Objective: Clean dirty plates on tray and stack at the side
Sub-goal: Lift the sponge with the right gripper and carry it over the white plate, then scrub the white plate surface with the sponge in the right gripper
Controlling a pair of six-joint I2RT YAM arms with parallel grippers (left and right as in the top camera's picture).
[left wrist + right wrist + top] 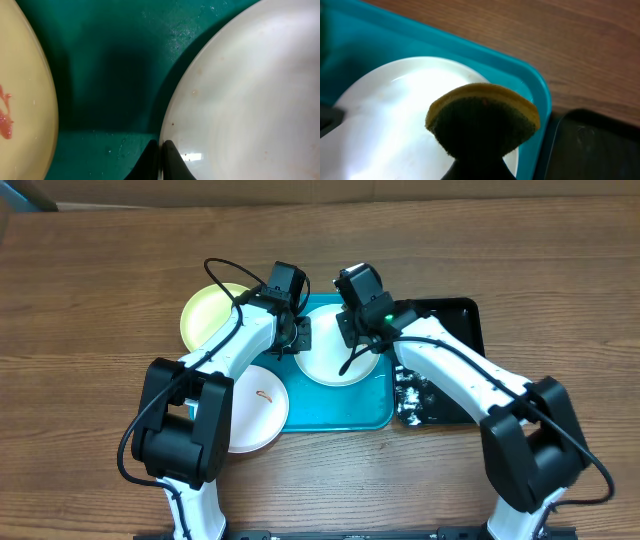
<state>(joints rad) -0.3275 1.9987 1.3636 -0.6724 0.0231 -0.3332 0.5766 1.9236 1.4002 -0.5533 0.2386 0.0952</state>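
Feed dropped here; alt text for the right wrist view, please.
A yellow-edged dark sponge, pinched in the jaws, fills the centre above a white plate on the turquoise tray. The black tray shows lower right, wooden table beyond.

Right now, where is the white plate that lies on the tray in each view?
Overhead: plate at the centre of the tray.
Left wrist: plate fills the right half.
Right wrist: plate at lower left, behind the sponge.
Shared landmark: the turquoise tray under it.

white arms (232, 343), black joints (180, 428), black cables (221, 271)
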